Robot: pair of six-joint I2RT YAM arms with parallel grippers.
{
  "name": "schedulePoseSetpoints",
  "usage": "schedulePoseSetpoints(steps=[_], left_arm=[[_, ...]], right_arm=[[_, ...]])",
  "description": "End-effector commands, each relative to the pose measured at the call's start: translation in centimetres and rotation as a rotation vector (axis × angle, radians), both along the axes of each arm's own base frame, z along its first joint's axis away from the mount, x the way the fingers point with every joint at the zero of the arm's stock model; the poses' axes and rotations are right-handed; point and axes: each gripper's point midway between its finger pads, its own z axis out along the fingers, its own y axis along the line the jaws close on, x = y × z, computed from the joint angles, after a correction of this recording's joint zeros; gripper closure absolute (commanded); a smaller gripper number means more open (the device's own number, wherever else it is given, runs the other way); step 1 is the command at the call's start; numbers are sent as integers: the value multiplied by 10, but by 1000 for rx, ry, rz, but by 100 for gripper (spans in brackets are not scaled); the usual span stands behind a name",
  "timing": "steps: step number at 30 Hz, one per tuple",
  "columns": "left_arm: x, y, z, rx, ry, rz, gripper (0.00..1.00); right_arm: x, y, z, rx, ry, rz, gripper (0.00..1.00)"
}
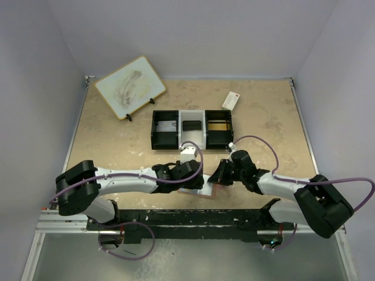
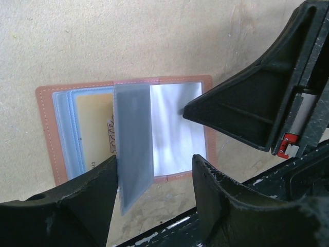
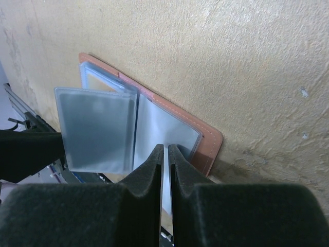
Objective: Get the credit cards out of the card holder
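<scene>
Stitched leather card holder (image 2: 45,128), glossy pockets (image 2: 177,128)

Robot lab: white partition walls (image 1: 193,35) enclose table (image 1: 105,146).

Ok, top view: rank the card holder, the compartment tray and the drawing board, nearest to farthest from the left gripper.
1. card holder, just beside the fingers, near edge.
2. compartment tray, mid-table, beyond.
3. drawing board, far-left corner.
</scene>
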Motion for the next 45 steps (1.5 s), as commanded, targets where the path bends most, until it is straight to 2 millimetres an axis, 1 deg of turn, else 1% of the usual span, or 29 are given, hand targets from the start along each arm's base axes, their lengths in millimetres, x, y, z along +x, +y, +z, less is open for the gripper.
schedulePoseSetpoints(steps=[1, 3, 4, 7, 8, 12, 17, 19, 21, 24, 26, 30, 32, 33, 35, 37, 38, 39, 41, 43, 44, 45], left_arm=[[1, -21, 29, -89, -31, -47, 45], [-3, -31, 31, -125, -22, -80, 45], [-5, -37, 32, -147, -15, -100, 47], [-14, -54, 28, -188, 24, -159, 55], [-16, -57, 26, -193, 34, -167, 60], [-19, -59, 16, -183, 51, -174, 81], [-18, -61, 10, -174, 55, -172, 84], [-18, -60, 8, -168, 56, -167, 84], [-16, -57, 8, -157, 51, -153, 84], [-15, -50, 4, -125, 45, -141, 82], [-12, -44, 5, -110, 31, -121, 81], [-3, -30, 15, -109, -17, -60, 78], [1, -21, 20, -97, -40, -31, 76], [2, -19, 22, -92, -48, -27, 74], [5, -13, 26, -75, -69, -16, 72], [8, -8, 28, -57, -86, -4, 70], [10, -6, 29, -51, -92, 0, 68], [13, -4, 30, -44, -96, 4, 66], [21, 1, 30, -32, -96, 15, 62], [29, 2, 31, -27, -97, 6, 55], [34, 2, 31, -30, -93, -7, 52], [38, -2, 31, -50, -81, -32, 50]], right_arm=[[-1, -9, -12, -66, 15, -6, 89], [-1, -9, -12, -64, 15, -9, 89], [0, -9, -10, -63, 12, -13, 89], [4, -9, -3, -58, -4, -33, 90], [6, -10, 0, -58, -13, -41, 90], [11, -12, 18, -51, -47, -76, 89], [12, -8, 35, -4, -60, -86, 87], [13, -8, 38, -9, -62, -81, 87], [22, -11, 44, -32, -96, -109, 87], [25, -17, 49, -54, -105, -141, 86], [28, -21, 56, -63, -124, -163, 86], [25, -26, 66, -69, -131, -173, 84], [29, -24, 74, -52, -159, -180, 84], [28, -21, 77, -35, -160, -171, 84], [24, -14, 81, 17, -160, -145, 83], [18, -4, 81, 85, -161, -97, 81], [14, 0, 78, 112, -152, -80, 80], [9, 4, 75, 137, -136, -55, 78], [-1, 8, 62, 159, -85, -25, 78], [-8, 11, 56, 170, -62, -14, 77], [-12, 12, 54, 174, -57, -5, 76], [-16, 13, 53, 180, -54, 9, 73]])
